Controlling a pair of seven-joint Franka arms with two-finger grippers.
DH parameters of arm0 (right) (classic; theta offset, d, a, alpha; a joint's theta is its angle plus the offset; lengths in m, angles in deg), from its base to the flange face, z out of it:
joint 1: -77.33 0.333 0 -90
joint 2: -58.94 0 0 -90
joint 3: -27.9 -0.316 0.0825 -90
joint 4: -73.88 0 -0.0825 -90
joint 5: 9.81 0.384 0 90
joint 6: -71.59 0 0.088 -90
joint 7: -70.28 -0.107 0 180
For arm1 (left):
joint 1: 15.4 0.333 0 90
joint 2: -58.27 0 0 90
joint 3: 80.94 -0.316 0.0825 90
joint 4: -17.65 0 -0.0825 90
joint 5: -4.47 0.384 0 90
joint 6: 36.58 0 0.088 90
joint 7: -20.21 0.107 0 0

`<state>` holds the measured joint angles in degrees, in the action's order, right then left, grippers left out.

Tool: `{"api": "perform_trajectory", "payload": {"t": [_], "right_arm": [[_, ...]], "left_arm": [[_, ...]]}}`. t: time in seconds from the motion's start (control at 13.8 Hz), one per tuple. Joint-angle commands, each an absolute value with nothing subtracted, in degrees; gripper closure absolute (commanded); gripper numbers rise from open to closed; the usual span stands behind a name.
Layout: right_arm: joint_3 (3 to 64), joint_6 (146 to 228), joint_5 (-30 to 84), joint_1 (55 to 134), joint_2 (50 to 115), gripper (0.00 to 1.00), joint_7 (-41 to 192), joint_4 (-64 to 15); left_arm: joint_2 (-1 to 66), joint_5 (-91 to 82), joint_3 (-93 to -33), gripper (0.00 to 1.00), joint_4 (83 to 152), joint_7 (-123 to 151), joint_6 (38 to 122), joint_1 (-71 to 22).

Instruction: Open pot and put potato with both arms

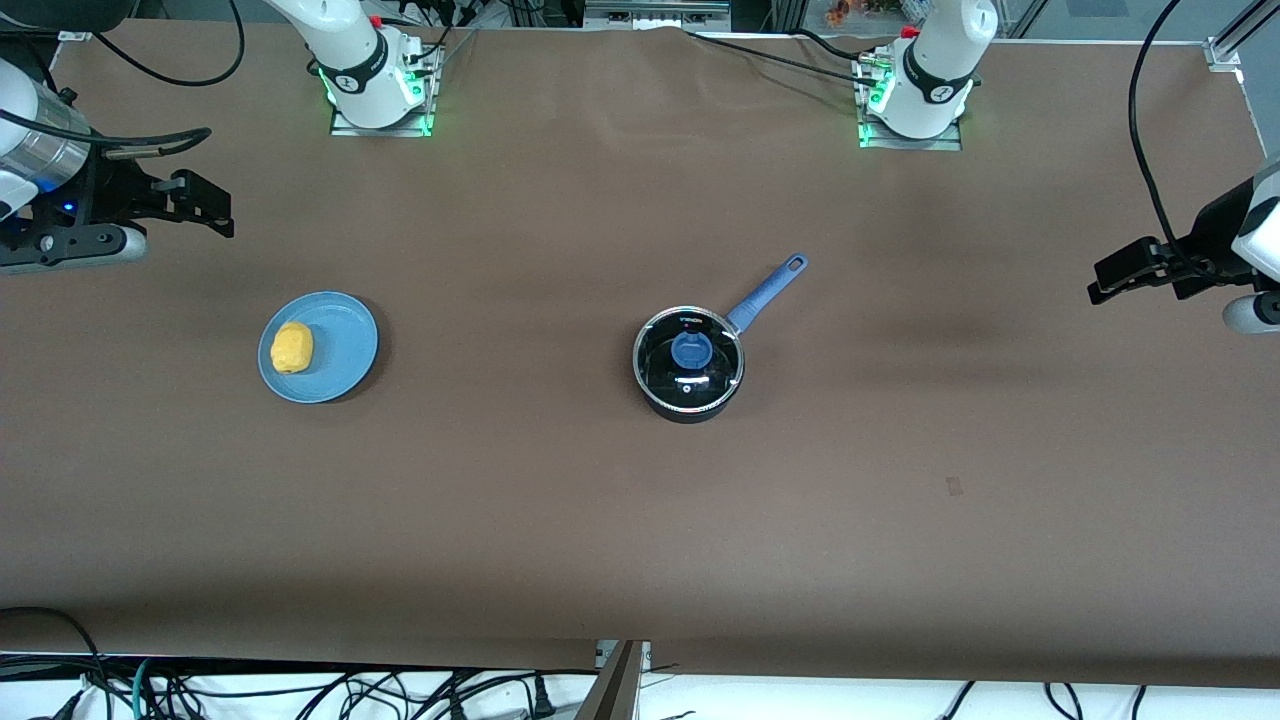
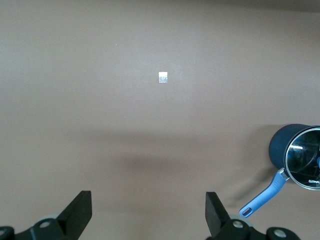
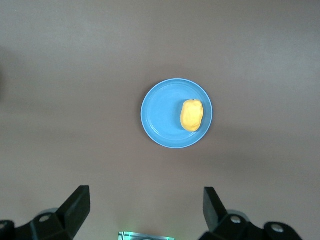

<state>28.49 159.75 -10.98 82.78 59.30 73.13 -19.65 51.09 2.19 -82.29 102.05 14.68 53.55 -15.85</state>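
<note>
- The right gripper [image 1: 205, 205] hangs in the air over bare tabletop at the right arm's end of the table, holding nothing; in the right wrist view its 2 fingers [image 3: 75, 207] stand wide apart.
- The potato [image 1: 292, 347] lies on a flat blue plate [image 1: 345, 350], toward the plate's edge at the right arm's end, with its long axis running roughly nearer-to-farther from the front camera. The right arm is clearly the nearer 1 to it, so the potato pick looks like its job.
- The pot [image 1: 689, 364] sits near the table's middle, well apart from the plate, with the glass lid [image 1: 665, 345] seated on it and the lid's blue knob [image 1: 691, 350] at the centre, so the pot is not yet open.
- The pot's blue handle [image 1: 768, 292] points away from the front camera and toward the left arm's end. The left arm is the nearer 1, so the lid lift likely falls to it: a reach toward the table's middle, then down onto the knob.
- The left gripper [image 1: 1135, 270] hovers over bare table at the left arm's end, empty, its fingers [image 2: 80, 212] spread wide in the left wrist view.
- The surface is a plain brown mat [image 1: 600, 520] with only a small pale tape mark [image 2: 163, 77], leaving open room around the pot to set the lid down.
</note>
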Motion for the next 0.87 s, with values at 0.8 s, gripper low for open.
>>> {"api": "perform_trajectory", "payload": {"t": [0.8], "right_arm": [[25.09,158.16,-11.39,76.36,59.91,0.0,73.71,-18.14]], "left_arm": [[54.92,1.04,-82.08,0.0,108.25,20.03,49.02,-11.1]]}}
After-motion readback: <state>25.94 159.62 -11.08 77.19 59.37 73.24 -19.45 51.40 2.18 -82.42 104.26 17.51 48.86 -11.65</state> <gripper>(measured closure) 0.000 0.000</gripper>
